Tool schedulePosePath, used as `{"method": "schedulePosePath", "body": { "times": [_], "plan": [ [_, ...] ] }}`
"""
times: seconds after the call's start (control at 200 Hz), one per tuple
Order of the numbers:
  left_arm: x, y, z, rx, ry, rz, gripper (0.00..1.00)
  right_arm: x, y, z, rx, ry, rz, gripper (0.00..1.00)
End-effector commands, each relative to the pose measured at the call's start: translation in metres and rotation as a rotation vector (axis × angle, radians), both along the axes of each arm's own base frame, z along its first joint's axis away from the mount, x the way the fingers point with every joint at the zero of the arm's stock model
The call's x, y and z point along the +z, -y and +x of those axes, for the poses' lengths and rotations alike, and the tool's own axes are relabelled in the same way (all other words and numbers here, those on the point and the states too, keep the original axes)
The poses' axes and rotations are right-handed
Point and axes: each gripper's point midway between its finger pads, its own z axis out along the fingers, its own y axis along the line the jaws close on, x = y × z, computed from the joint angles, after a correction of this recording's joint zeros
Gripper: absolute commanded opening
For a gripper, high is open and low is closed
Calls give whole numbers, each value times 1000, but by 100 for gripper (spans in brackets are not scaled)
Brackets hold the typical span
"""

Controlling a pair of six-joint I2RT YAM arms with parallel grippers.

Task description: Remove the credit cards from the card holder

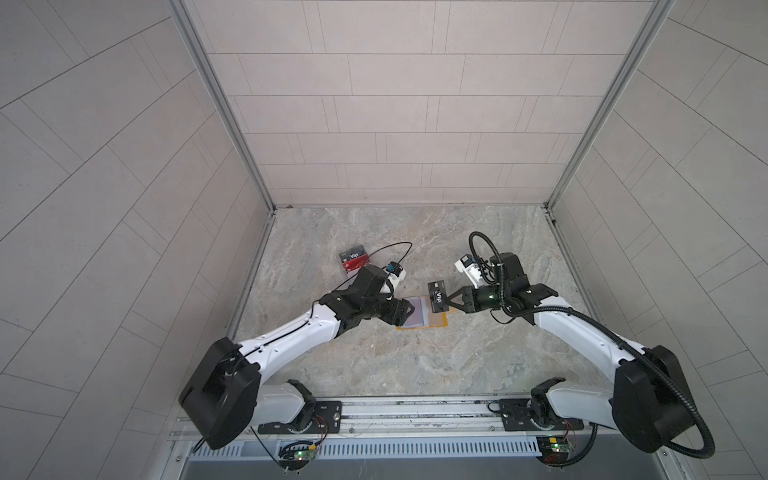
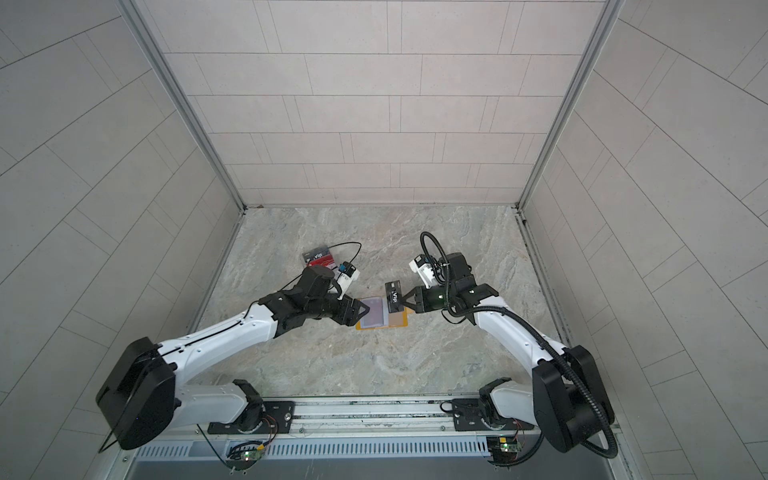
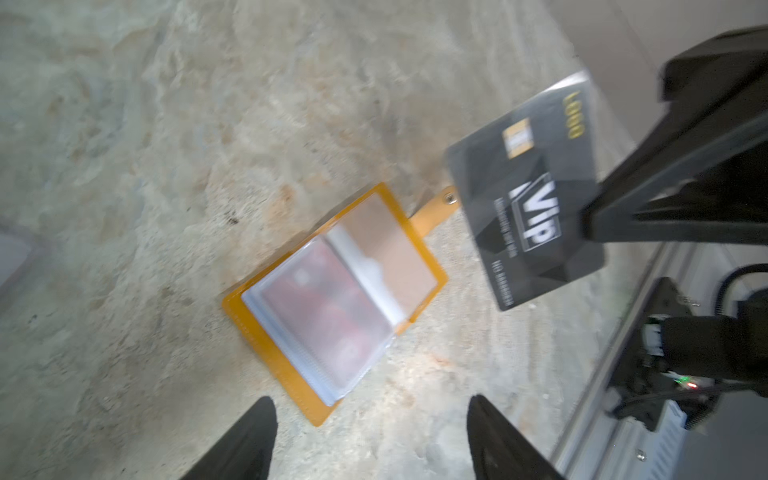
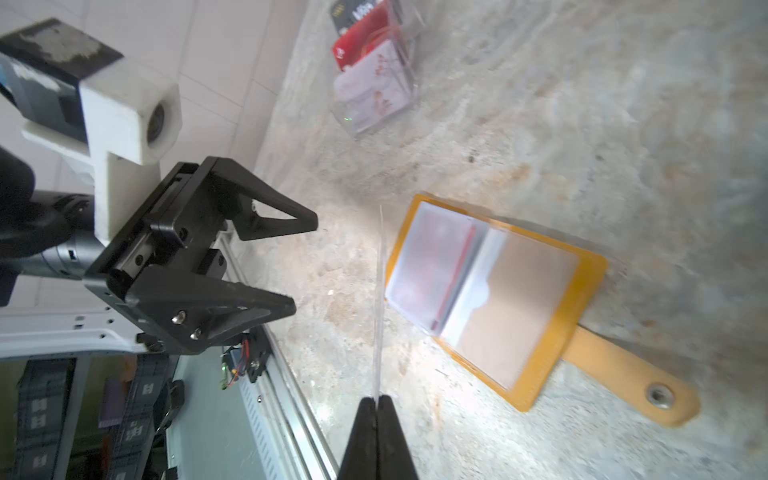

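The card holder (image 1: pixel 420 318) (image 2: pixel 374 318) (image 3: pixel 419 257) (image 4: pixel 536 307) lies open and flat on the marble table, its strap tab (image 4: pixel 631 374) stretched out. Red credit cards (image 3: pixel 328 307) (image 4: pixel 432 266) show dimly through its clear sleeves. My left gripper (image 1: pixel 405 318) (image 2: pixel 361 316) (image 3: pixel 371 403) (image 4: pixel 303 259) hovers open at the holder's left edge, with nothing between its fingers. Just above the holder's right side, my right gripper (image 1: pixel 447 300) (image 2: pixel 405 300) (image 4: pixel 377 401) is shut on a black "Vip" card (image 1: pixel 438 295) (image 2: pixel 395 296) (image 3: pixel 528 199), which the right wrist view shows edge-on.
A clear acrylic box (image 1: pixel 354 261) (image 2: pixel 319 258) (image 4: pixel 374 79) at the back left holds a black Vip card, a red card and a pale one. A metal rail (image 1: pixel 415 409) runs along the table's front edge. Tiled walls close in the left, right and back.
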Motion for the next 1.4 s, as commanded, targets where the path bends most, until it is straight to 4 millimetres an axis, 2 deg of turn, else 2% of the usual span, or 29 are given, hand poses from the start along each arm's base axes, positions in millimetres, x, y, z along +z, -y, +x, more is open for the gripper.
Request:
{"method": "schedulePosePath", "body": {
  "times": [0.0,0.105,0.205,0.34,0.486,0.666,0.846,1.171,1.301,1.397],
  "plan": [
    [39,8,-27,-181,10,-96,80,38,-13,-13,103,118,132,0],
    [69,5,-32,-221,44,-171,81,51,-15,-20,117,155,179,0],
    [86,0,-30,-212,30,-235,81,62,-20,-27,140,179,230,0],
    [90,-5,-26,-200,-8,-278,80,75,-34,-43,198,211,279,0],
    [101,4,-33,-269,-29,-352,75,81,-50,-61,287,235,289,0],
    [113,8,-44,-334,-23,-411,70,85,-59,-66,338,241,298,0],
    [114,11,-46,-346,-55,-436,59,84,-69,-68,390,238,295,0],
    [114,12,-45,-342,-71,-446,25,81,-71,-65,397,240,284,0],
    [112,14,-41,-328,-80,-455,23,82,-71,-63,391,254,281,0],
    [111,16,-38,-314,-93,-473,16,80,-69,-59,366,264,266,0]
  ]
}}
